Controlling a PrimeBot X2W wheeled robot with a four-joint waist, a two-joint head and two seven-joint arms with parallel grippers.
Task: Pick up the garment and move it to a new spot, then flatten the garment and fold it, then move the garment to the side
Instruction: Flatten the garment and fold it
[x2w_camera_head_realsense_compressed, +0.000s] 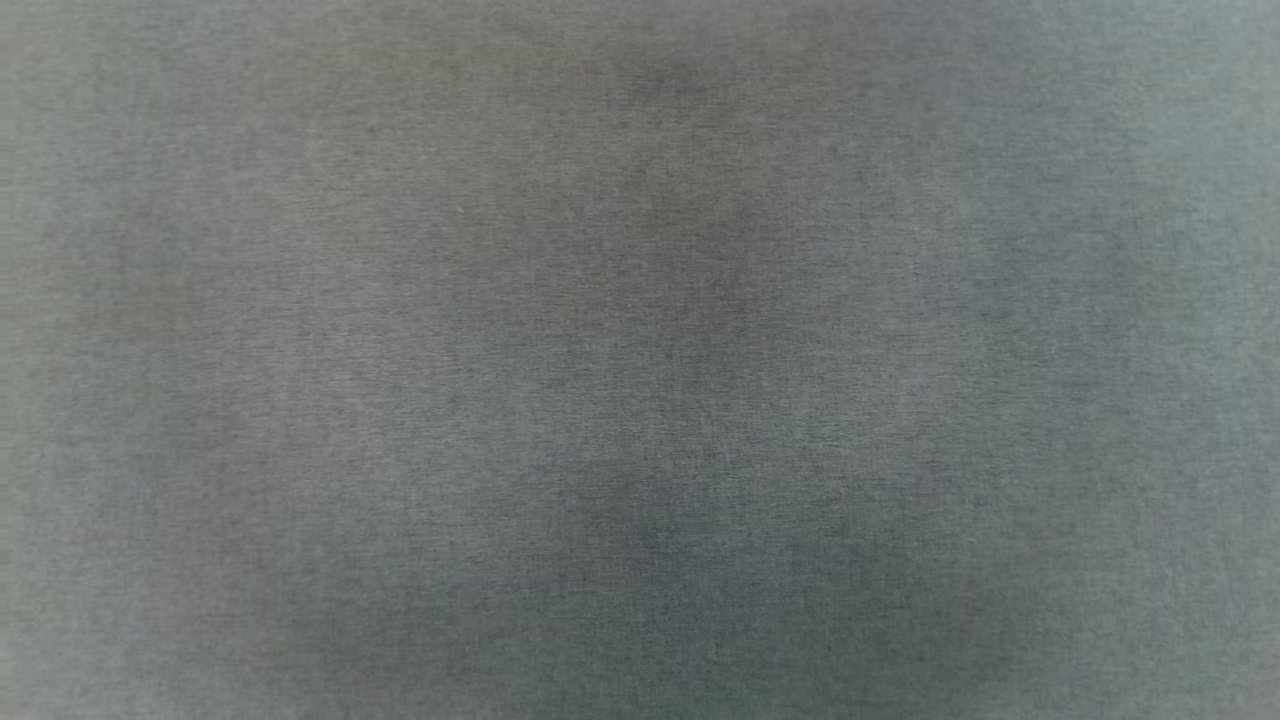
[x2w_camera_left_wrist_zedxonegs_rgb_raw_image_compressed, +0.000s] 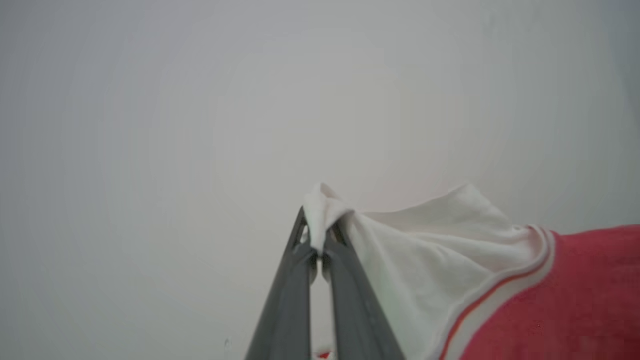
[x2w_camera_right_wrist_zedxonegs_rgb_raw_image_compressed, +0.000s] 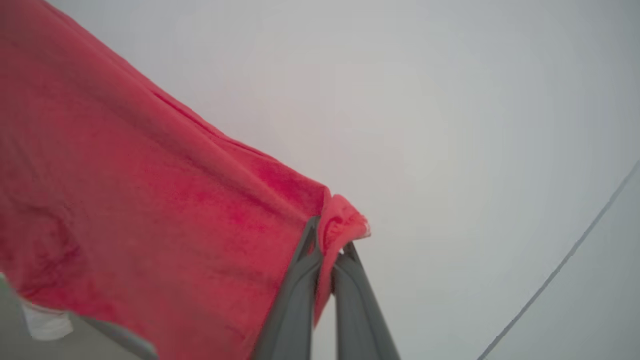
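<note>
a dull grey, finely textured surface (x2w_camera_head_realsense_compressed: 300, 300) spreads blurred under even light, while the wrist views face a plain pale grey backdrop (x2w_camera_left_wrist_zedxonegs_rgb_raw_image_compressed: 200, 100), crossed near one corner by a thin slanting line (x2w_camera_right_wrist_zedxonegs_rgb_raw_image_compressed: 562, 262).

Head view closely faces grey surface (x2w_camera_head_realsense_compressed: 640, 360); wrist views share the garment (x2w_camera_left_wrist_zedxonegs_rgb_raw_image_compressed: 575, 300).

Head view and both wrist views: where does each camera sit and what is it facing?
Head view: on the head, facing a blurred grey surface.
Left wrist view: on the left wrist, looking along the left hand, shut on the white sleeve of the garment.
Right wrist view: on the right wrist, looking along the right hand, shut on its red edge.
Shared: both wrist views show the garment.
</note>
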